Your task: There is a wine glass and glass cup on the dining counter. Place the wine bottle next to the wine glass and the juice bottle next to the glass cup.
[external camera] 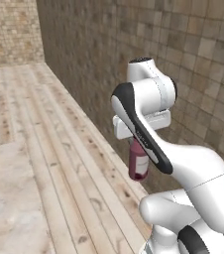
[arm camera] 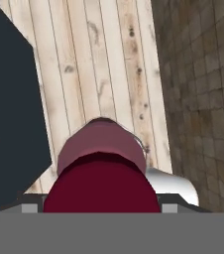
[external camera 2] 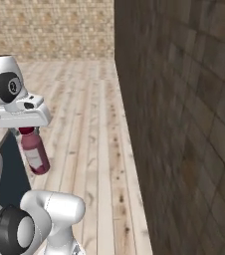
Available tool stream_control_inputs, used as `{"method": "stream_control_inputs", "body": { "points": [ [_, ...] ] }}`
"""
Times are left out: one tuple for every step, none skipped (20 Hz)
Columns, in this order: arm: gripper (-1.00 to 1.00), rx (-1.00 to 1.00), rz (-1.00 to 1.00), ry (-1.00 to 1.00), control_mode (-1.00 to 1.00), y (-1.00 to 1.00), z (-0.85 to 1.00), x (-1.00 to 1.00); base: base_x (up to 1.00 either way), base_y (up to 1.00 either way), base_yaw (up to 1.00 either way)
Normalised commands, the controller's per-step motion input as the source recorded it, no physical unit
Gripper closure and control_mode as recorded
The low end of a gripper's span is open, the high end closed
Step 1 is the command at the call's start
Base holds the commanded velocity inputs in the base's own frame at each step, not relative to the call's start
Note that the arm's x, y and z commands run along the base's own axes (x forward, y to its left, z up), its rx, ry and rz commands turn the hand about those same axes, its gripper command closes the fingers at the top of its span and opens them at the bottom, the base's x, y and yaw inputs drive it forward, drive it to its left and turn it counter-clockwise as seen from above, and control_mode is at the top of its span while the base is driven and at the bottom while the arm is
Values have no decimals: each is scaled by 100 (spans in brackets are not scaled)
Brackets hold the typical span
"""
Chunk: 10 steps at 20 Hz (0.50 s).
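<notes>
Hanging from the gripper in the left base view, the juice bottle sits upright in the air over the plank floor, just left of the tiled wall; maroon body and white label show below the white hand, the cap hidden behind the arm. A pale marbled patch lies at the near left; what it is cannot be told. Right base view: the same bottle hangs under the gripper, dark red cap tucked up against the hand, base tilted slightly to the right, clear of the floor; wall at right, a dark panel just behind the bottle at left. Hand view: cap and shoulder of the bottle seen from above, jaws clamped on the cap at both sides; floor beneath, dark panel to the left, wall to the right.
</notes>
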Motion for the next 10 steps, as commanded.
{"method": "stream_control_inputs", "body": {
  "points": [
    [100, 0, 0, 0, 100, 0, 0, 0, 77, -16, 19],
    [100, 0, 0, 0, 100, 0, 0, 0, 77, -16, 19],
    [100, 0, 0, 0, 100, 0, 0, 0, 77, -16, 19],
    [100, 0, 0, 0, 100, 0, 0, 0, 77, -16, 19],
    [100, 0, 0, 0, 100, 0, 0, 0, 77, -16, 19],
    [100, 0, 0, 0, 100, 0, 0, 0, 77, -16, 19],
    [100, 0, 0, 0, 100, 0, 0, 0, 77, -16, 19],
    [100, 0, 0, 0, 100, 0, 0, 0, 77, -16, 19],
    [100, 0, 0, 0, 100, 0, 0, 0, 77, -16, 19],
    [100, 0, 0, 0, 100, 0, 0, 0, 77, -15, 20]
  ]
}}
